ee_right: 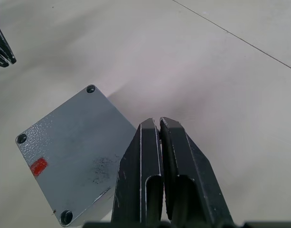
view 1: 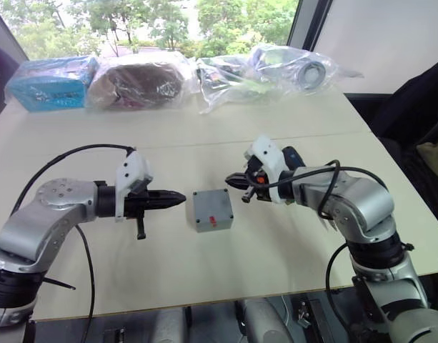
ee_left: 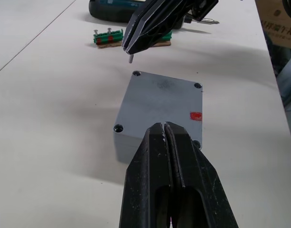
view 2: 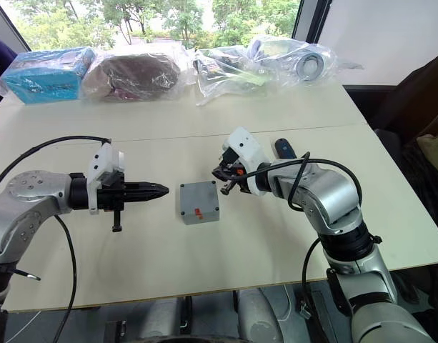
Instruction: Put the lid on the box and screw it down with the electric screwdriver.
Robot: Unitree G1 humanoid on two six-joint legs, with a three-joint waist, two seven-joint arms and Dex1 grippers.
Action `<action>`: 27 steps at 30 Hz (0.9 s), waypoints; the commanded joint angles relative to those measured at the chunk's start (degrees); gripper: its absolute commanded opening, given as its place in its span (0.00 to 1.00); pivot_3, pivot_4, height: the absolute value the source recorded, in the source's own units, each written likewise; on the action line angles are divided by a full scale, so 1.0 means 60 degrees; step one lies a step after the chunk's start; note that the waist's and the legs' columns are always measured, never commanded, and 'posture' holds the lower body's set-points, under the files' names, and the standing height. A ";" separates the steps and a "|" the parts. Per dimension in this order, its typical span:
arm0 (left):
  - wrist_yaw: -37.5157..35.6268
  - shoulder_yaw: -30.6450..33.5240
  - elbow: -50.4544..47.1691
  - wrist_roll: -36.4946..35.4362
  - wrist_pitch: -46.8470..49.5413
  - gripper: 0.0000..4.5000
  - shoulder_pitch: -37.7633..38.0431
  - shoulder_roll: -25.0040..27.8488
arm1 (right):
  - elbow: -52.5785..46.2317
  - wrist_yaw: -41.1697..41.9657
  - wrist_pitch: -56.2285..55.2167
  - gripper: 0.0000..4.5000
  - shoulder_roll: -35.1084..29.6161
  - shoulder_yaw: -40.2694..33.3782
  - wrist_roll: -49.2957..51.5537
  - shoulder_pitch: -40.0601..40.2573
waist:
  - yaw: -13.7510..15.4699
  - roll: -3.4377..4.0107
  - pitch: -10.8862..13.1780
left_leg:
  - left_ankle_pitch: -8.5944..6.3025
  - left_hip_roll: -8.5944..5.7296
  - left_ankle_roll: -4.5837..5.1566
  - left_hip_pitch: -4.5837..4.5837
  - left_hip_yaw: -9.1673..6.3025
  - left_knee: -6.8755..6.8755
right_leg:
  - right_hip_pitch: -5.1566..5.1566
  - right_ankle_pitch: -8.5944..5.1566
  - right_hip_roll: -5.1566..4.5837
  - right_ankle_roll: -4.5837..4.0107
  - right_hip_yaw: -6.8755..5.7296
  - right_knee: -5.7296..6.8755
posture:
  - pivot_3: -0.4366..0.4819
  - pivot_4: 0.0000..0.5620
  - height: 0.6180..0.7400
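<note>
Cream table, lid covering box, interior hidden, both arms' fingers pressed together, right fingers pinching a small screw

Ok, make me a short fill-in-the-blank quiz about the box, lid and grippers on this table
1. The thin square grey plastic lid sits ____ the deep grey plastic box.
2. The small mark on the lid is coloured ____.
3. The left gripper has its two black fingers ____.
4. The box lies ____ the left gripper and the right gripper.

Missing words: on; red; shut; between
</note>
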 commanded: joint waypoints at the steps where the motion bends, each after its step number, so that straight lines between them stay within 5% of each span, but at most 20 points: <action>1: 0.0001 0.0064 -0.0226 0.0020 -0.0164 0.00 -0.0151 0.0023 | -0.0418 0.0099 -0.0034 0.01 -0.0081 0.0055 0.0109 -0.0074 | 0.0001 0.0000 0.0000 | 0.0000 0.0000 0.0000 0.0000 0.0000 0.0000 | 0.0000 0.0000 0.0000 0.0000 0.0000 0.0001 | 0.48 0.27 1.00; 27: 0.0093 0.0072 -0.0332 -0.0014 -0.0109 0.00 -0.0135 -0.0017 | 0.0213 0.0373 -0.0714 0.01 -0.0279 0.0439 -0.0358 0.0019 | -0.0002 0.0000 0.0000 | 0.0001 -0.0001 0.0000 0.0014 -0.0002 0.0054 | -0.0001 -0.0001 0.0004 0.0000 -0.0001 0.0093 | 0.48 0.27 1.00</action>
